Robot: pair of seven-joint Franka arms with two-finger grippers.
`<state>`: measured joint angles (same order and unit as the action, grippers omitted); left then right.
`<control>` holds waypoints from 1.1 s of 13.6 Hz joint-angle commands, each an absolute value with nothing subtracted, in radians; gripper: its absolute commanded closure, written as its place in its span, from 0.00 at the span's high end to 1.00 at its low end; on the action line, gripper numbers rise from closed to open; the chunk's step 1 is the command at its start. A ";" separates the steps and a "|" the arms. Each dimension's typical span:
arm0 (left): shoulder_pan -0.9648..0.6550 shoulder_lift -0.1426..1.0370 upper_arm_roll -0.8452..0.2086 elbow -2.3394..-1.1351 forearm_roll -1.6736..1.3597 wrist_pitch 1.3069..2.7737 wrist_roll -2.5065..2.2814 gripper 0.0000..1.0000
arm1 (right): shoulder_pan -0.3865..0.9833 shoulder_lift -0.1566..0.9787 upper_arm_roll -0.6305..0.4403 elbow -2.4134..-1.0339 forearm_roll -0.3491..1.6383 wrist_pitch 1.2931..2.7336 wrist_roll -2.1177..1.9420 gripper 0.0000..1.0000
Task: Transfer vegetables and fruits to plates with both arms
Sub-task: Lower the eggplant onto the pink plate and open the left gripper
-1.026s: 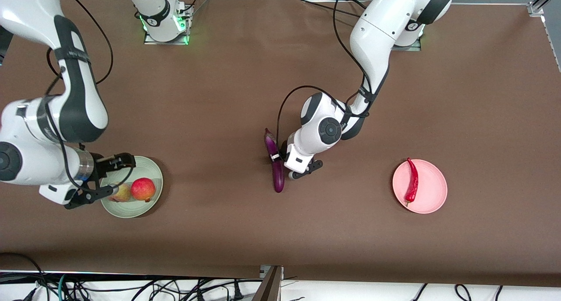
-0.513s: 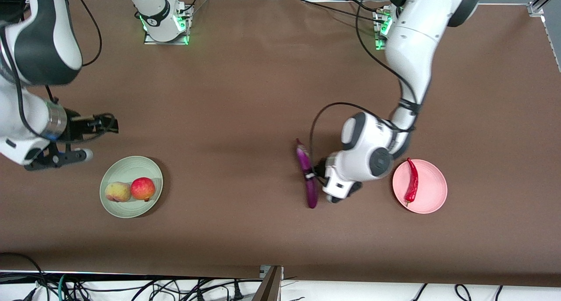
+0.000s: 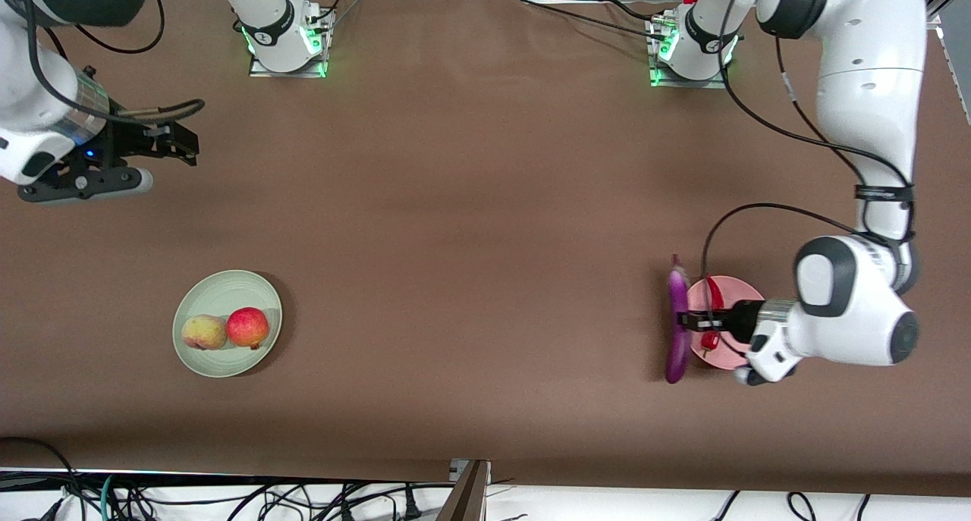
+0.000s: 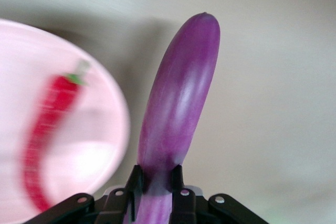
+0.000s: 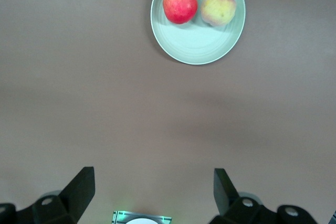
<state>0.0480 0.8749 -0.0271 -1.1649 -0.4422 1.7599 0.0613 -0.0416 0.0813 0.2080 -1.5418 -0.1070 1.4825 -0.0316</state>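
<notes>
- The left gripper (image 3: 692, 322) has swung away from the middle of the table and now hangs at the edge of the pink plate (image 3: 740, 354), its fingers clamped around the middle of the eggplant (image 3: 677, 327)
- The eggplant has travelled with it, off the cloth; in the left wrist view most of its length pokes out over bare table just beside the plate's rim, not yet over the plate
- The chili pepper (image 3: 713, 309) already lies on that pink plate, partly hidden under the gripper in the front view
- The right gripper (image 3: 144, 153) has pulled up and away from the green plate (image 3: 220, 358) and now hovers over open table toward the right arm's end, fingers wide apart and holding nothing; that arm looks to be waiting
- Both fruits, the peach (image 3: 203, 332) and the redder fruit (image 3: 247, 327), sit side by side and touching on the green plate, so I'd say the fruit half is done and the eggplant is the last piece
- Room-wise, the plate sits well in from every table edge and nothing else stands near it
- The tight spot is the plate itself: the pepper takes up a strip of it, so I reckon the eggplant needs to come in alongside the pepper, not across it, or an end may hang over the rim and roll
</notes>
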 commanded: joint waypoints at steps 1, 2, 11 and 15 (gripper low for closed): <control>0.106 0.865 -0.043 -1.180 -0.414 1.740 0.228 0.00 | -0.043 0.029 0.158 -1.578 -0.117 1.508 -0.028 1.00; 0.124 0.865 -0.041 -1.180 -0.413 1.711 0.250 0.00 | -0.044 0.035 0.146 -1.578 -0.114 1.506 -0.034 1.00; 0.222 0.919 -0.041 -1.180 -0.423 1.762 0.375 0.00 | -0.040 0.055 0.098 -1.562 -0.106 1.474 -0.138 1.00; 0.204 0.922 -0.041 -1.181 -0.417 1.763 0.181 0.00 | -0.040 0.064 0.100 -1.562 -0.098 1.493 -0.137 1.00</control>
<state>0.2125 0.9222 -0.0358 -1.1809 -0.4314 1.7532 0.2506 -0.0423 0.0622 0.1000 -1.5622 -0.1066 1.4824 -0.1231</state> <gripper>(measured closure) 0.736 0.000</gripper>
